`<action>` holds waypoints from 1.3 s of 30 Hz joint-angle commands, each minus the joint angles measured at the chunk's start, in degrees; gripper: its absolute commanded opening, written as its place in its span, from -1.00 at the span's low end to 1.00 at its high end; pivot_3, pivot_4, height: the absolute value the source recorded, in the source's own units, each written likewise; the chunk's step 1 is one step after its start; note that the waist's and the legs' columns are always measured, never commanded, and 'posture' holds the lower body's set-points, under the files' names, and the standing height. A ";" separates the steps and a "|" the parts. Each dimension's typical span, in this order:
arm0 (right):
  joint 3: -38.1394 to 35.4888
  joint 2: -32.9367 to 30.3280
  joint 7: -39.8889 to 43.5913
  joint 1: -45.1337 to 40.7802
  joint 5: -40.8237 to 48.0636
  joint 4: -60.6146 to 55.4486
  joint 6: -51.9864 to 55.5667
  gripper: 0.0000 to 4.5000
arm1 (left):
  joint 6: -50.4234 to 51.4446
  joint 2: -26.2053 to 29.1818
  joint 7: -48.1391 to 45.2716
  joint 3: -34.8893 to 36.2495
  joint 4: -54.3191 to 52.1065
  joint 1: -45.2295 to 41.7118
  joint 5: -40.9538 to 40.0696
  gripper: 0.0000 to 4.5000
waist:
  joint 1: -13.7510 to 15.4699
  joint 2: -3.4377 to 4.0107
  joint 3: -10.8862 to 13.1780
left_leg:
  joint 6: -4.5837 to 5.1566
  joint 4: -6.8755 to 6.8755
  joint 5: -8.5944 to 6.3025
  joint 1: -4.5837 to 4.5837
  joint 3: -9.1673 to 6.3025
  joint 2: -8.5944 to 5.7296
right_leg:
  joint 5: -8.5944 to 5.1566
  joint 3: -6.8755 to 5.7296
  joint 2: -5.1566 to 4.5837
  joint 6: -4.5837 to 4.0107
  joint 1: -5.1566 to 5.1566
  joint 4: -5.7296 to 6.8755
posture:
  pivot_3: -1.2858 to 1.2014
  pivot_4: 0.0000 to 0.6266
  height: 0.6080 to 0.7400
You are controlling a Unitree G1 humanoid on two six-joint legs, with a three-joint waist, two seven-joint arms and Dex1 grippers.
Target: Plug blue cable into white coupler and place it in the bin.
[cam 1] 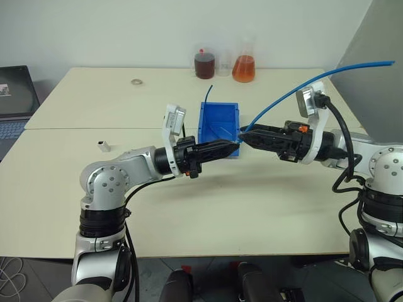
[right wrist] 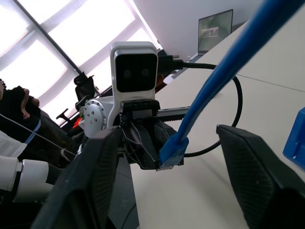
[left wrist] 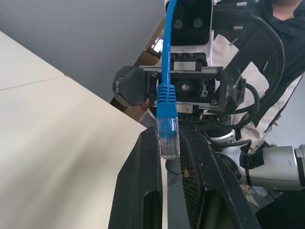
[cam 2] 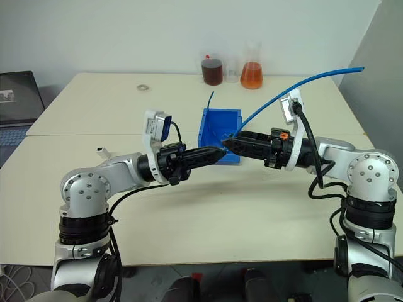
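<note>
Two cream tables (cam 1: 75, 151) stand pushed together against a plain white wall (cam 1: 126, 31). A laptop (cam 1: 14, 94) sits open beside the left edge. At the right, a grey panel (cam 1: 378, 75) leans in. Bright windows (right wrist: 71, 28) show in the right wrist view.

Both arms reach inward, left claw (cam 1: 234, 146) pinched closed, right claw (cam 1: 247, 136) spread, tips nearly meeting.

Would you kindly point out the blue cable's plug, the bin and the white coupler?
blue cable (left wrist: 167, 138): left wrist view, plug at its tip.
bin (cam 1: 220, 109): left eye view, back wall.
white coupler (cam 1: 104, 146): left eye view, block's middle.
</note>
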 commanded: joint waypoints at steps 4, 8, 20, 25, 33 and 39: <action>0.72 -0.04 0.99 -1.48 1.43 -0.51 -0.33 -0.27 | -1.00 -0.03 -0.05 0.03 -2.32 -0.53 -1.89 -0.90 | 0.01 0.00 0.00 | 0.00 0.00 0.00 -0.02 0.00 0.00 | 0.00 0.00 0.00 0.00 0.00 -0.04 | 0.03 -0.52 1.00; 1.06 -0.42 1.45 -1.62 1.97 -0.22 -0.01 -0.61 | -1.07 -0.05 0.27 0.05 -2.19 -0.91 -2.10 -0.90 | 0.02 0.00 0.00 | 0.00 -0.02 0.00 -0.03 0.00 0.00 | 0.00 0.00 0.00 0.00 0.00 -0.08 | 0.03 -0.52 1.00; 1.30 -1.13 2.29 -2.57 0.80 1.44 -0.25 -0.93 | -2.17 0.60 0.22 -0.26 -1.91 -0.51 -1.58 -0.74 | 0.04 0.00 0.00 | 0.00 -0.04 0.00 -0.06 0.00 0.00 | 0.00 0.00 -0.01 0.00 0.00 -0.18 | 0.03 -0.52 1.00; 0.89 -0.46 1.13 -2.90 0.27 1.63 -1.31 -0.93 | -0.74 2.83 -0.19 1.19 -2.60 0.80 -3.12 -0.26 | 0.01 0.00 0.00 | 0.00 -0.05 -0.01 -0.06 0.00 0.00 | 0.00 -0.01 -0.01 0.00 0.00 -0.20 | 0.03 -0.52 1.00; 1.98 -0.29 1.84 -2.67 -2.20 1.75 -3.15 -0.93 | 1.58 10.20 1.66 6.92 -8.02 9.28 -8.22 0.49 | -0.11 0.01 0.01 | 0.00 -0.09 -0.01 -0.07 0.02 0.06 | 0.00 0.00 0.00 0.01 -0.01 -0.28 | 0.03 -0.52 1.00; 3.56 -0.25 3.77 -2.17 -4.52 1.42 -4.67 -0.93 | -7.04 15.86 7.63 10.29 -11.98 19.63 4.28 0.97 | -0.03 0.02 0.02 | 0.00 -0.09 -0.01 -0.07 0.02 0.06 | -0.01 -0.01 -0.01 0.02 0.00 -0.32 | 0.03 -0.52 1.00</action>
